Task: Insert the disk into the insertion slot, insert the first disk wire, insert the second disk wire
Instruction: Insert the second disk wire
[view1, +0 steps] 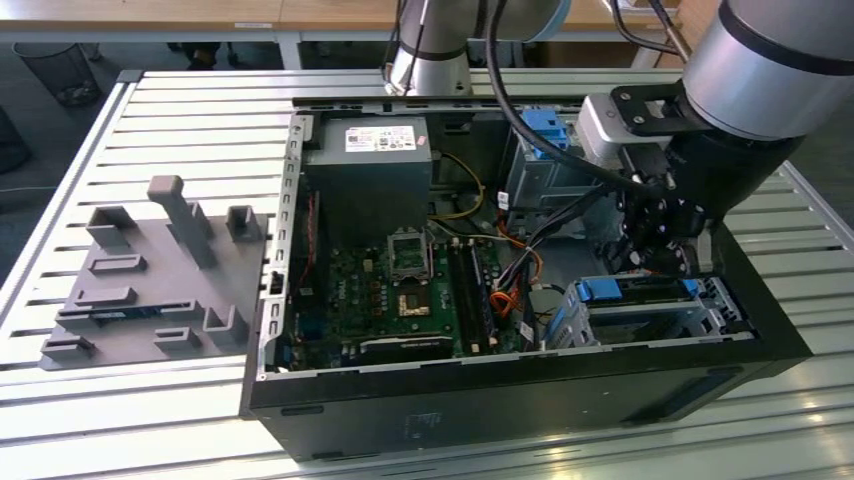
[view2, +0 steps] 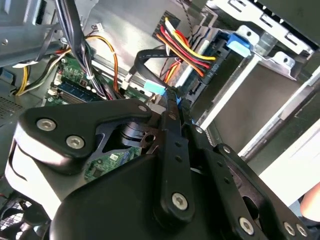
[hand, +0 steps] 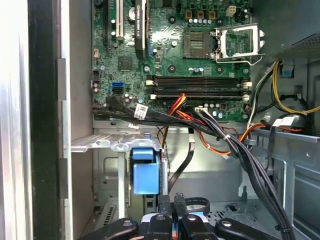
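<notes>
Disk (view1: 638, 291), with its bright blue frame, sat in the insertion slot (view1: 714, 325) at the case's corner, long axis running across the exterior view. Your gripper (view2: 172, 102) had pinched shut on a blue-tipped wire connector (view2: 155, 88).

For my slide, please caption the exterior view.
Arm's gripper lowered inside the open computer case, just above the disk.
</notes>
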